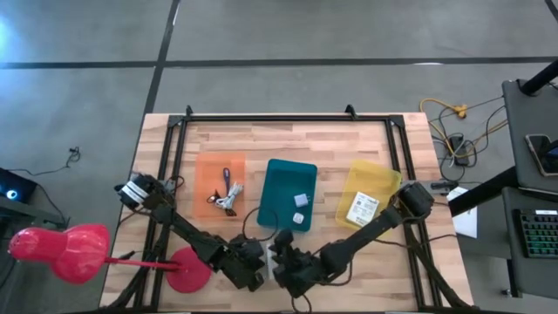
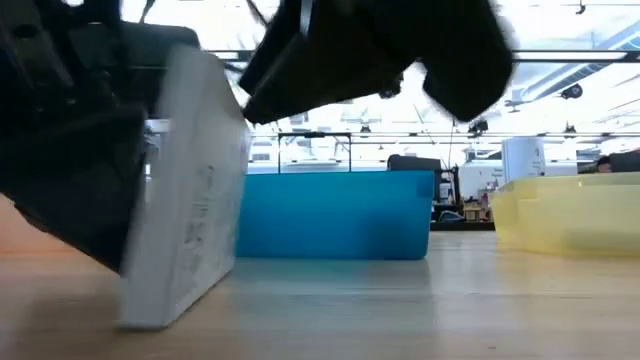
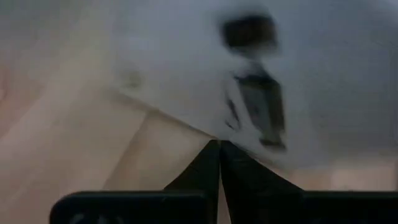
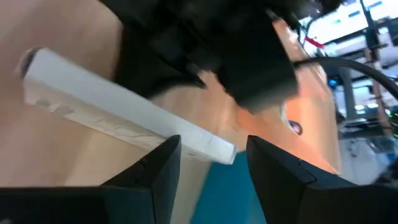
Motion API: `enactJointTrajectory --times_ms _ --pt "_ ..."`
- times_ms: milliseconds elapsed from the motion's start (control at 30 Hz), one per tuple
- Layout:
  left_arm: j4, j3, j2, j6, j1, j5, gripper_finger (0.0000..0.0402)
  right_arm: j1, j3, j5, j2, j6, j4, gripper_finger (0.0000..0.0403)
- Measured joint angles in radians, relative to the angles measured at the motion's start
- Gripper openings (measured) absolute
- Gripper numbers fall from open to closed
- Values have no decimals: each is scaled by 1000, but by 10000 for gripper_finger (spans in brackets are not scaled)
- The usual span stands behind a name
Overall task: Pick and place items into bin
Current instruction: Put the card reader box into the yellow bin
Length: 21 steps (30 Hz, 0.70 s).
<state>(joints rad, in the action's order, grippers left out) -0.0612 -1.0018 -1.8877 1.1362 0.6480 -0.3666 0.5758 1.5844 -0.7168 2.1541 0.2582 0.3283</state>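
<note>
A flat white square packet [image 2: 190,190] with a dark print [image 3: 255,106] stands tilted on one edge on the wood, near the table's near edge. My left gripper [image 1: 252,269] is shut, and its tips [image 3: 219,146] sit at the packet's printed face. My right gripper [image 1: 284,262] is open and comes in from the right. Its fingers [image 4: 208,158] stand on either side of one end of the packet [image 4: 214,148], and I see no touch there. In the low view the right gripper [image 2: 370,50] hangs above the packet. My left gripper meets the packet's printed face [image 3: 214,127] with the ends of its shut fingers, pointing straight at the face from the table's left. The packet leans away from this gripper [image 2: 80,160], and its lower edge [image 2: 160,318] rests on the table.
Three bins sit behind the grippers. An orange bin [image 1: 206,174] holds a purple stick and wiry pieces, a teal bin [image 1: 281,185] holds white cubes, and a yellow bin [image 1: 381,179] holds a packet. A pink-red stand [image 1: 61,249] has its base [image 1: 187,272] at the near left.
</note>
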Motion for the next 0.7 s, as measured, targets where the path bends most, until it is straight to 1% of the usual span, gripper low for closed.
enactJointTrajectory --times_ms 267,433,567,700 --pt "6 -3 -3 2 -10 -9 0 -4 12 56 3 -60 -11 171" --pt "7 -3 -3 1 -10 -9 0 -2 11 44 3 -83 17 171" --pt "7 -4 -3 2 -10 -9 0 -3 11 38 1 -56 55 171" --pt "7 -4 -2 2 -10 -9 0 -3 11 41 1 26 67 171"
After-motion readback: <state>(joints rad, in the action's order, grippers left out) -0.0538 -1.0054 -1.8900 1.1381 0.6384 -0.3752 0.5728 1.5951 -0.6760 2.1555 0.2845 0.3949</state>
